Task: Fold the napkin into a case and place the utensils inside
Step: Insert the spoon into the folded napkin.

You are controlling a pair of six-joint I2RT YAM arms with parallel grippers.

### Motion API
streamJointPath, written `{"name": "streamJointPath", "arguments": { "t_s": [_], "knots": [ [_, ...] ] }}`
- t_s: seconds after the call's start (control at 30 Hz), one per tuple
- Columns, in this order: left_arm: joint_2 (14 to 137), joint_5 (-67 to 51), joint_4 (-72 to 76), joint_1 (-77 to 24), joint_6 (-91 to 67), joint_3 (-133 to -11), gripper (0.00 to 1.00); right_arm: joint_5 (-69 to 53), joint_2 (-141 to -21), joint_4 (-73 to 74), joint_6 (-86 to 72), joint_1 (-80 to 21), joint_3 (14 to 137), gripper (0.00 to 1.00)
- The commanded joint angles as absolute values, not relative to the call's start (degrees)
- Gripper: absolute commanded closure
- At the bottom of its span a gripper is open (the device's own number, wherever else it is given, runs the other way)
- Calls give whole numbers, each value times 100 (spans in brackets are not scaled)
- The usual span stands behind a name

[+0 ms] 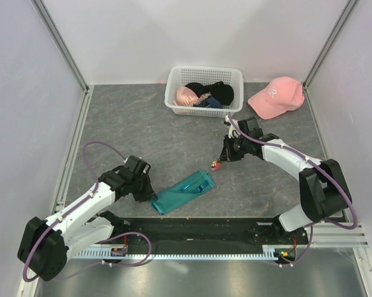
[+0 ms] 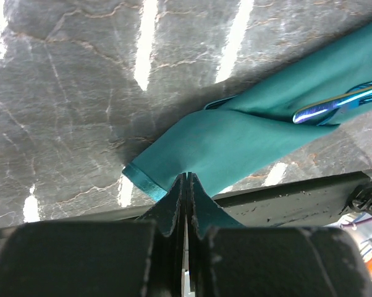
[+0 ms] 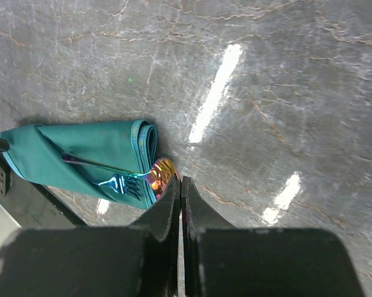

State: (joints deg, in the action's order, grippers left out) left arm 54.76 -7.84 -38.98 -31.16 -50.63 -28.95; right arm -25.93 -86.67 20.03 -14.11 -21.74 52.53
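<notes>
The teal napkin [image 1: 183, 190] [image 2: 248, 136] [image 3: 93, 154] lies as a narrow layered case, slanting across the table's front middle. A blue fork [image 2: 334, 105] [image 3: 121, 184] lies tucked in its folds. Beside the fork, a spoon with a red-purple head [image 3: 160, 171] [image 1: 216, 165] pokes out of the case's far right end. My left gripper [image 1: 150, 195] [image 2: 186, 177] is shut on the napkin's near left edge. My right gripper [image 1: 218, 163] [image 3: 180, 180] is shut on the rim of the spoon's head, part of which hides behind one finger.
A white lattice basket [image 1: 173, 93] holding dark and pink garments stands at the back middle. A pink cap [image 1: 274, 96] lies to its right. A black rail [image 1: 198, 226] runs along the near edge, just in front of the napkin. Walls close in three sides.
</notes>
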Motion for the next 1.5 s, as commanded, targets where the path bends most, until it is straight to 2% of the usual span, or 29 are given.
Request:
{"name": "streamJointPath", "arguments": {
  "t_s": [0.0, 0.47, 1.07, 1.47],
  "knots": [
    [5475, -686, -4017, -3111, -5388, -2795, 98, -2593, -8692, 1653, -1494, -2267, 5388, 100],
    [5432, -765, -3850, -3138, -5546, -2575, 98, -2496, -8859, 1090, -1986, -2803, 5212, 100],
    [5414, -712, -3841, -3208, -5581, -2540, 98, -1907, -8719, 1811, -1433, -2602, 5502, 100],
    [5423, -721, -3823, -3208, -5563, -2531, 98, -2013, -8798, 1459, -2003, -3111, 5353, 100]
  ]
}}
